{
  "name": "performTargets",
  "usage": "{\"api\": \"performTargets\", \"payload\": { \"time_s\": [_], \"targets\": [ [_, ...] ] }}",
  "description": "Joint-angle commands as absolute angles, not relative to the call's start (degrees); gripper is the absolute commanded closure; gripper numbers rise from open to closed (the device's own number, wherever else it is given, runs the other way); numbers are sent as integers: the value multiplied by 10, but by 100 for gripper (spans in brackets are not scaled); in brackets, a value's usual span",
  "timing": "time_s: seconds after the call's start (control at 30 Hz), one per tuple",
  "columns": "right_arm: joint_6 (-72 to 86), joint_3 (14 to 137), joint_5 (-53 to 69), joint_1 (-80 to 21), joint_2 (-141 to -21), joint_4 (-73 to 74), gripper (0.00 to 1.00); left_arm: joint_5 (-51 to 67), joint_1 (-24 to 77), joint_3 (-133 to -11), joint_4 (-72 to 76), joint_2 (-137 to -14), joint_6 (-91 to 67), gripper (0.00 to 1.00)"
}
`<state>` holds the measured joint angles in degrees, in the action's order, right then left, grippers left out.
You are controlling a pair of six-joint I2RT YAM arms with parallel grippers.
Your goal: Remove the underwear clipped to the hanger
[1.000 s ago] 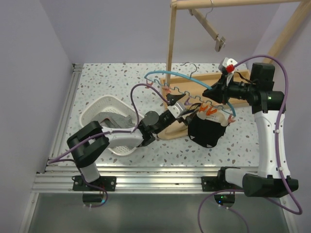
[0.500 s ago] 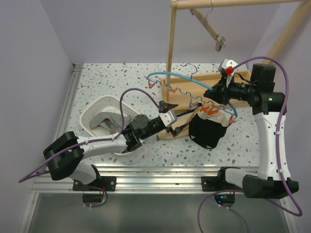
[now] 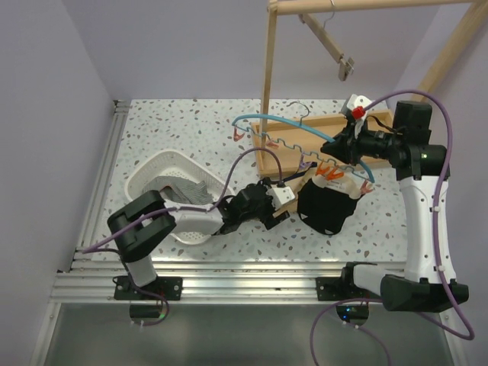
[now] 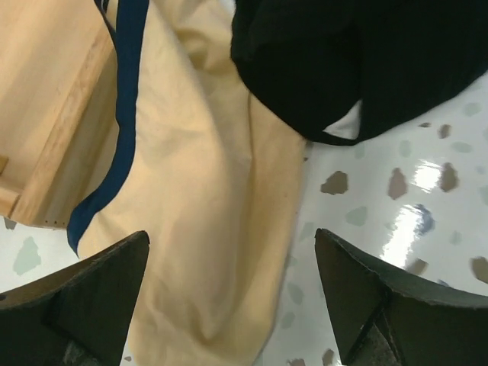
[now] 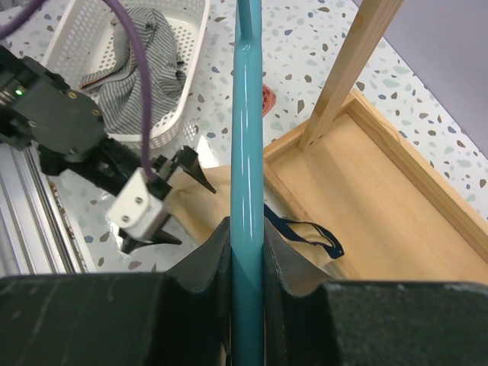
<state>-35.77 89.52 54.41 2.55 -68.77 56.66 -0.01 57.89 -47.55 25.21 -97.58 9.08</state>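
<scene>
The underwear was three small soft garments. The beige pair (image 4: 206, 213) was plain and creased, trimmed with a navy band (image 4: 126, 99). It lay crumpled on the speckled table (image 3: 191, 133) against the near edge of the wooden tray (image 3: 366, 122). Whether a clip held it could not be told. The black pair (image 3: 324, 210), with a pale waistband, sat bunched just right of the beige one, its top at the orange clips (image 3: 329, 172) of the teal hanger (image 3: 305, 130). The grey striped pair (image 3: 183, 191) was heaped further left.

That grey pair lay inside the white basket (image 3: 145, 174) at the left of the table. The wooden tray held the foot of the rack post (image 3: 267, 69).

The hanger's long curved bar ran from far left to near right. The black pair had its waistband on the far side and its body toward the near side. The beige pair's length ran alongside the tray's edge.

The left gripper (image 4: 232, 290) hovered low over the beige pair, jaws spread wide with nothing between them but the cloth below. The right gripper (image 5: 248, 244) was clamped tight on the hanger's teal bar.
</scene>
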Motion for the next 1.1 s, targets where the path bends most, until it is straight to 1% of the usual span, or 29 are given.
{"api": "performTargets", "payload": {
  "time_s": [0.0, 0.07, 0.13, 0.17, 0.23, 0.27, 0.37, 0.5, 0.53, 0.6, 0.63, 0.7, 0.73, 0.77, 0.83, 0.93, 0.97, 1.0, 1.07],
  "targets": [
    [-368, 909, 550, 27, -680, 565, 100, -80, 581, -535, 226, -1033, 78, 8],
    [-370, 908, 552, 29, -679, 566, 100, -114, 581, -573, 209, -1075, 75, 10],
    [-372, 908, 554, 31, -679, 568, 100, -157, 582, -596, 209, -1092, 75, 19],
    [-372, 908, 556, 33, -679, 569, 100, -177, 582, -598, 215, -1097, 74, 28],
    [-374, 908, 558, 34, -678, 570, 100, -183, 584, -597, 230, -1095, 79, 40],
    [-374, 908, 560, 35, -678, 570, 100, -181, 584, -595, 233, -1092, 82, 58],
    [-374, 909, 560, 38, -676, 571, 100, -179, 591, -574, 250, -1060, 89, 100],
    [-368, 905, 553, 45, -670, 568, 100, -173, 599, -485, 319, -963, 83, 100],
    [-364, 904, 547, 47, -666, 557, 100, -172, 598, -467, 330, -913, 76, 100],
    [-355, 895, 535, 50, -658, 542, 100, -177, 599, -411, 363, -860, 61, 100],
    [-352, 895, 534, 51, -656, 541, 100, -184, 599, -394, 370, -808, 56, 100],
    [-352, 893, 536, 54, -650, 540, 100, -210, 599, -354, 369, -760, 49, 100],
    [-351, 893, 537, 55, -650, 540, 100, -225, 598, -344, 365, -716, 48, 100],
    [-350, 893, 536, 56, -650, 539, 100, -262, 595, -335, 360, -695, 46, 100],
    [-349, 892, 537, 59, -647, 537, 100, -297, 590, -319, 328, -640, 31, 100],
    [-348, 890, 540, 61, -648, 536, 100, -383, 563, -323, 249, -586, -25, 100],
    [-347, 889, 541, 61, -649, 536, 100, -429, 542, -326, 230, -576, -40, 100],
    [-347, 889, 540, 62, -648, 536, 100, -445, 529, -327, 194, -552, -72, 100],
    [-347, 889, 542, 62, -648, 536, 100, -472, 485, -318, 171, -527, -114, 100]
  ]
}}
